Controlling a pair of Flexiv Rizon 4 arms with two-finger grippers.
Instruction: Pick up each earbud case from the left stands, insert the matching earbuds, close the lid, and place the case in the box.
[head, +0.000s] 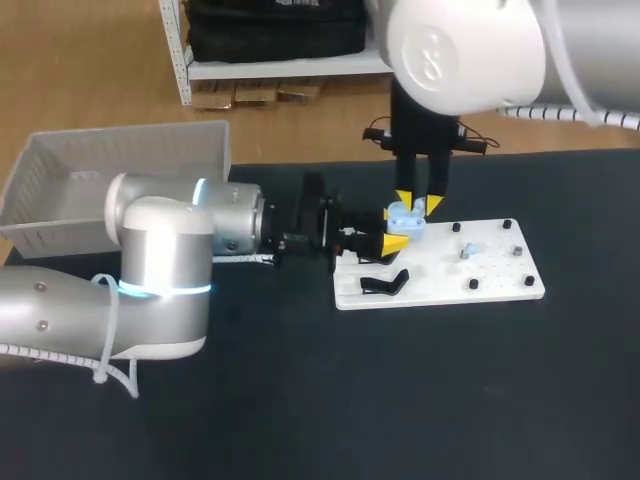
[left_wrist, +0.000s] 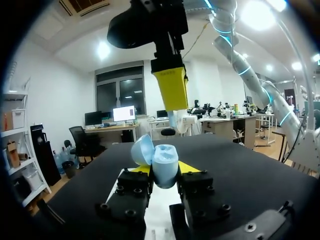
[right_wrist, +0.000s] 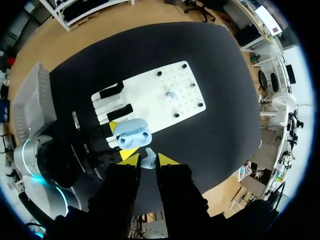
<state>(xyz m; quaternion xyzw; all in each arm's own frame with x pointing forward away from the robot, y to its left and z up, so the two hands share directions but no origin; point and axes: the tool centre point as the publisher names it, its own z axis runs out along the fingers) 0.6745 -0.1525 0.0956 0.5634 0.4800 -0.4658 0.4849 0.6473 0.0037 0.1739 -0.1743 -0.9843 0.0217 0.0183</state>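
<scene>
The left gripper is clamping the open pale-blue plastic earbud case above the white perforated board; the right gripper is pinching a small pale-blue earbud just above it; lowering slowly, bud aligned over its socket, seems wisest.

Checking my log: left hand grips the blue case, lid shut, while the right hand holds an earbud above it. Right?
Not quite: the case lid stands open, as the left wrist view shows. The left hand does grip it, and the right hand holds an earbud above it.
</scene>
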